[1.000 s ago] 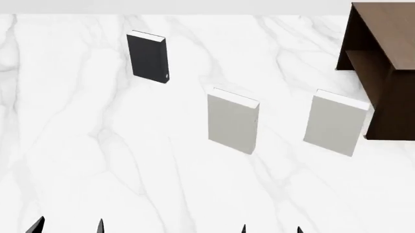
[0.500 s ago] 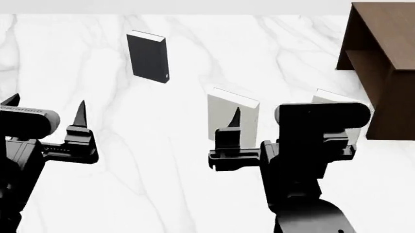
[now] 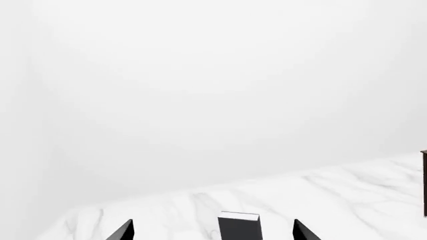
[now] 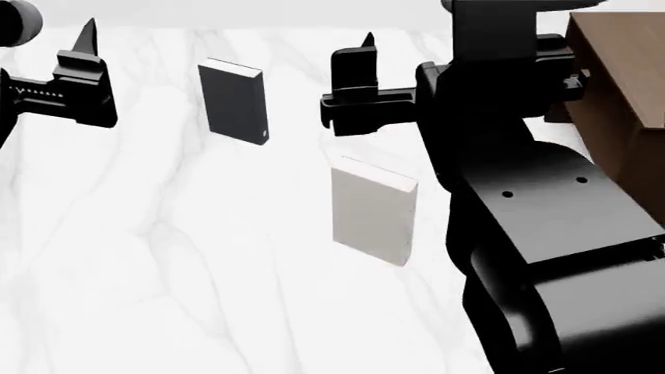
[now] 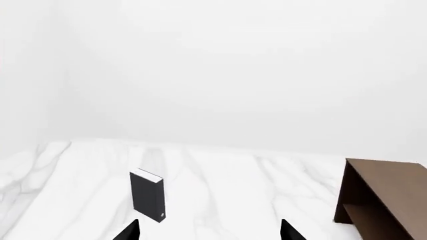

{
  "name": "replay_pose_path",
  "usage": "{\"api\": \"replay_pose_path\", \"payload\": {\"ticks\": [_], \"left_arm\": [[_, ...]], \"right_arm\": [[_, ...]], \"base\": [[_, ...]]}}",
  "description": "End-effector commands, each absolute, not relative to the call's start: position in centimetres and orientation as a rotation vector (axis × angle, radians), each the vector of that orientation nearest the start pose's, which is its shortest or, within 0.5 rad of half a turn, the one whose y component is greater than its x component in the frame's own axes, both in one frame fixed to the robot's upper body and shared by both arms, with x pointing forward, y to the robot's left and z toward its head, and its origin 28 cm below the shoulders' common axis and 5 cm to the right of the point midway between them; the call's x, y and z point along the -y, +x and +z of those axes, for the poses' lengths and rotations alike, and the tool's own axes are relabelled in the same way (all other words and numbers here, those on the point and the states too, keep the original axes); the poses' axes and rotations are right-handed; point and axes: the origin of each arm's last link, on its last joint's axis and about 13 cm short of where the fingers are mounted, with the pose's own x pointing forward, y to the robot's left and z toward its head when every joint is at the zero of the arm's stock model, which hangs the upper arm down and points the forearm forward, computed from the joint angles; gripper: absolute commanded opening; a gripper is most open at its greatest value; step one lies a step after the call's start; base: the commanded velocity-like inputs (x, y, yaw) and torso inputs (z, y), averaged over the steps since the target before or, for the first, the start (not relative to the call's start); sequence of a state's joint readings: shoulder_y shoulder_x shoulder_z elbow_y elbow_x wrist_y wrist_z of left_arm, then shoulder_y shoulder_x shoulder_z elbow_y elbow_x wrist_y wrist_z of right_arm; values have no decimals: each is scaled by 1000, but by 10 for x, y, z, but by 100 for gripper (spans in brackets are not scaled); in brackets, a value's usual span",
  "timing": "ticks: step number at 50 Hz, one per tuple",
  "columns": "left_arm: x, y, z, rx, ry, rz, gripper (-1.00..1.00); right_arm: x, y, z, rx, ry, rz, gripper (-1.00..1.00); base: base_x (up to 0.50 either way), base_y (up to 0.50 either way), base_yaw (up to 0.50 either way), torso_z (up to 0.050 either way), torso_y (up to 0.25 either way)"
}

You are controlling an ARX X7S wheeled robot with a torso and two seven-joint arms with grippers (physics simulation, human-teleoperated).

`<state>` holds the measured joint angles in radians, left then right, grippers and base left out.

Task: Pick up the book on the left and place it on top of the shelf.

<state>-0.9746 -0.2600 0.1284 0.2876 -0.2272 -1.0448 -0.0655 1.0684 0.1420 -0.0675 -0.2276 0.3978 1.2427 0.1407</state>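
Observation:
The thin black book (image 4: 233, 103) stands upright on the white marble table (image 4: 156, 257), far left of the other books. It also shows in the left wrist view (image 3: 239, 230), ahead of and between the fingertips, and in the right wrist view (image 5: 147, 196). My left gripper (image 4: 36, 39) is open and empty, raised to the left of the book. My right gripper (image 4: 410, 51) is open and empty, raised to the right of the book. The dark brown shelf (image 4: 613, 93) stands at the far right, also seen in the right wrist view (image 5: 387, 200).
An off-white book (image 4: 372, 210) stands near the table's middle, below my right gripper. My right arm (image 4: 540, 234) fills the right side of the head view and hides the second off-white book. A pale wall lies behind the table.
Both arms have risen from the bottom of the head view up to the level of the black book. The right arm now covers the right off-white book. The books have not moved.

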Motion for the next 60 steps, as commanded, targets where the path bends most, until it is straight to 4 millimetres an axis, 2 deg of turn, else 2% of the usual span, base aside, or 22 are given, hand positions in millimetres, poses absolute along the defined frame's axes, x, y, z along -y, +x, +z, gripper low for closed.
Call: {"api": "replay_pose_path", "payload": {"ticks": [1,19,60], "left_arm": [[-238,314,284,195,177,-28,100],[-240,316,282,186,195,-23,100],[-242,316,281,182,193,-19,100]], "right_arm": [[98,318,295,28,-29,177,100],[93,320,286,12,-55,199,100],[92,319,283,9,-66,212,100]], "base": [[500,0,0,0,0],[500,0,0,0,1],[500,0,0,0,1]]}}
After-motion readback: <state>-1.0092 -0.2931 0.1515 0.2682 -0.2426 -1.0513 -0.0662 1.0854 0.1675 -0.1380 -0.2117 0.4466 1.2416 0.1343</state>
